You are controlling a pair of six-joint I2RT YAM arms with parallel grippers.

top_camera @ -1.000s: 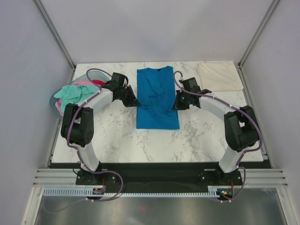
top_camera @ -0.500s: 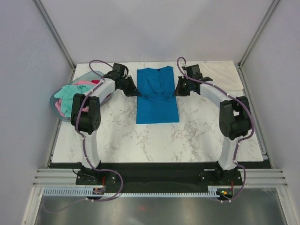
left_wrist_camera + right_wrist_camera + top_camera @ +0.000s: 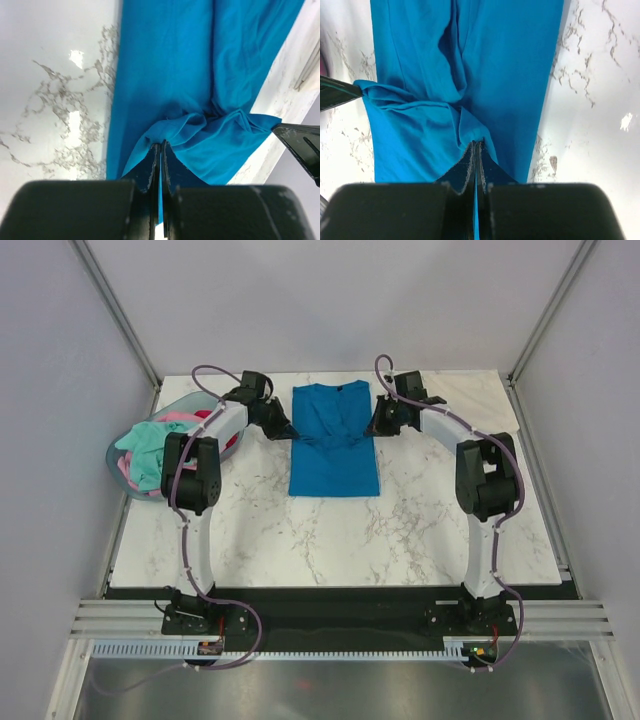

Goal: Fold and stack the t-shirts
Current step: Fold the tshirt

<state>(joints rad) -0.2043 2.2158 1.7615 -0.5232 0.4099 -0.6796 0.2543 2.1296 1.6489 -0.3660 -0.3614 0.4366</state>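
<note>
Top view. Blue shirt [image 3: 334,445] lies in the upper centre of the frame on the marble worktop [image 3: 330,540]. It is a long narrow panel with its collar end toward the top edge, and its lower half lies flat.

Left claw [image 3: 284,430] sits at the shirt's left edge in the upper half. Right claw [image 3: 375,427] sits at the right edge, level with it. The cloth between the two is rucked into folds.

Left wrist view. The left claw [image 3: 160,147] is fully closed, with a thin blue edge of the shirt pinched between its fingers. Cloth bunches up from the grip. The tip of the right claw [image 3: 300,145] shows at the right edge of the frame.

Right wrist view. The right claw [image 3: 476,145] is also closed tight on a sliver of blue cloth. A creased ridge runs across the shirt toward the left claw [image 3: 335,92] at the frame's left edge.

Basket [image 3: 115,455] stands at the upper left of the top view, beside the left arm. It holds a mint green shirt [image 3: 150,445], a pink shirt [image 3: 180,417] and a red shirt [image 3: 212,418] in a heap.

Cream shirt [image 3: 480,400] lies flat at the upper right, partly behind the right arm.
</note>
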